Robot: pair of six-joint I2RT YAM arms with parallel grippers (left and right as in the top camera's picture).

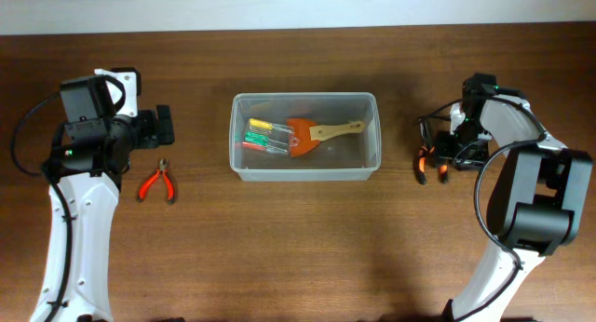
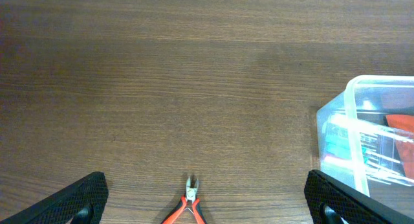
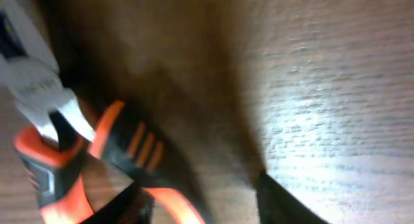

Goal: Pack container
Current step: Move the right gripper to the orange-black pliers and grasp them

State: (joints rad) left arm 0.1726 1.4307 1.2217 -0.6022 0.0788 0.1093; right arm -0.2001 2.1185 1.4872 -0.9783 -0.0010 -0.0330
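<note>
Container (image 1: pixel 235 136): middle of the table (image 1: pixel 298 257), between your two arms.
Inside container: a clear screwdriver case (image 1: pixel 264 136) and an orange brush (image 1: pixel 321 133) with wooden handle; much room is left.
Right of container: an orange-black hand tool (image 3: pixel 123 153) at the right gripper (image 1: pixel 436 156); this view is blurred, so I cannot tell if it grips.
Left of container, farther: red pliers (image 1: pixel 157 185); the left gripper (image 1: pixel 168 127) is near them, spread wide and holding nothing.
Risk: with a weak hold, your tool may slip or hit the rim.

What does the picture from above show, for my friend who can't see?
A clear container sits mid-table, holding a screwdriver case and an orange wooden-handled tool. To its left lie red pliers; the right gripper is at orange-and-black pliers.
</note>
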